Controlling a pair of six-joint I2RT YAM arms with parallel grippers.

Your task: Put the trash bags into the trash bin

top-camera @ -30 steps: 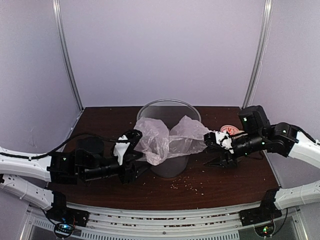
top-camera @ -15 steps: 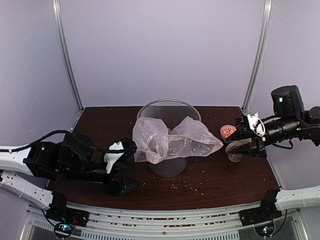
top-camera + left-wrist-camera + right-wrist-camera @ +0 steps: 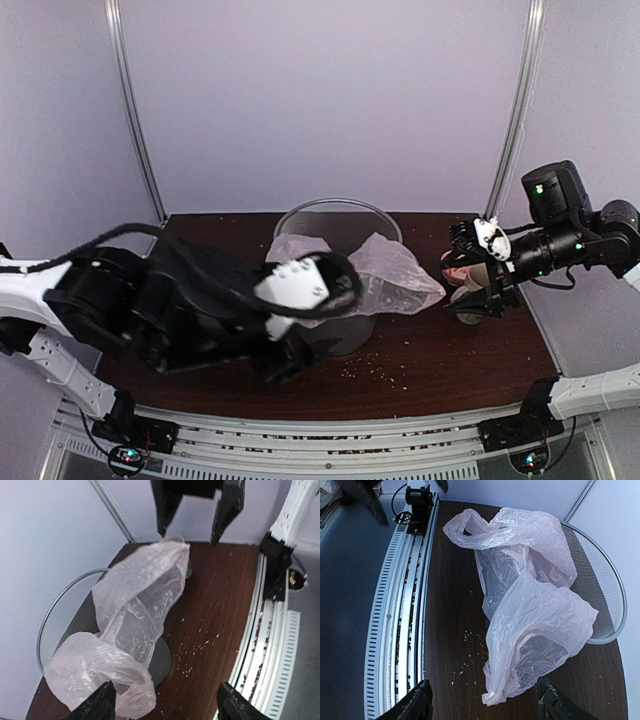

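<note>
The trash bags show as one pinkish-white film bag (image 3: 392,282) draped over the front rim of the grey see-through trash bin (image 3: 335,207), hanging mostly down its outside. From the right wrist the bag (image 3: 530,605) spreads across the bin's rim (image 3: 607,587). The left wrist view shows the bag (image 3: 135,625) beside that rim (image 3: 52,620). My left gripper (image 3: 167,707) is open and empty. My right gripper (image 3: 470,270) is open at the right, also empty (image 3: 482,707).
A cream patterned mug (image 3: 457,268) stands just by the right gripper's fingers. Crumbs (image 3: 375,372) lie scattered on the dark table in front of the bin. The left arm (image 3: 190,310) is blurred and raised near the front left. Metal rails (image 3: 405,605) run along the near edge.
Both grippers have let go of the bag and drawn back from it. The right one moved right beside the mug and opened wide. The left arm swung up; the bag stays draped on the bin.
</note>
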